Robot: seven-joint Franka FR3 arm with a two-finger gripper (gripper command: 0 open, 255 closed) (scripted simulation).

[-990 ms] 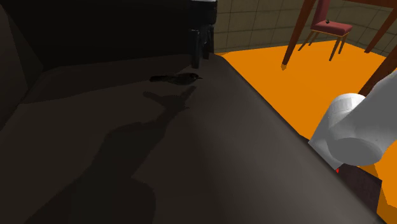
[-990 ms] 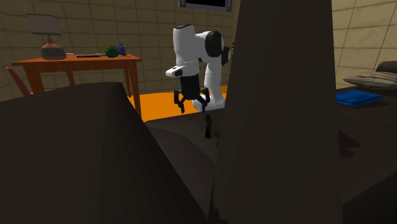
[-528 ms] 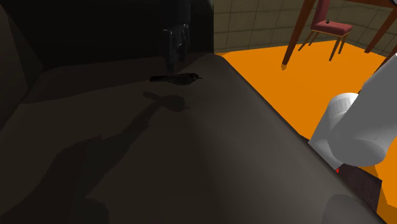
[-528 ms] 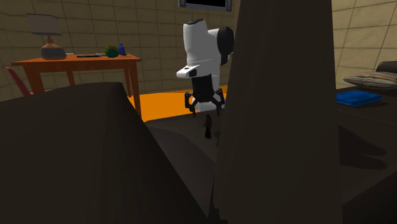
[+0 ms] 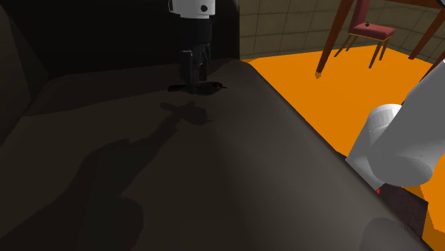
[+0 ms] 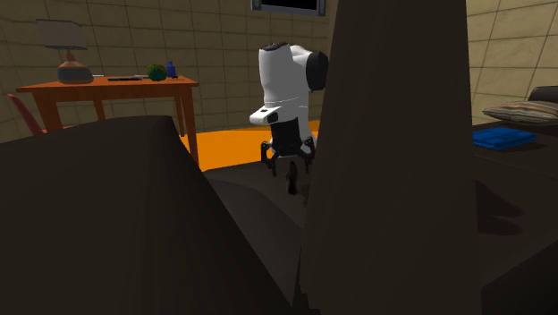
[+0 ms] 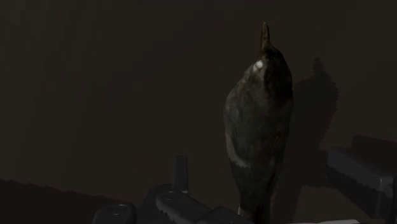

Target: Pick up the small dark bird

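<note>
The end effector [image 5: 194, 77] hangs just above the sofa [image 5: 235, 157] with its fingers spread apart, the bird [image 7: 257, 121] lying untouched between them, apparently straddled so that closing would clamp its narrow body.

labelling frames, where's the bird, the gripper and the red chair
bird [image 7: 257, 121], wrist view, middle of its body
gripper [image 5: 195, 80], shoulder view, between its fingertips
red chair [image 5: 371, 31], shoulder view, on its seat
</note>
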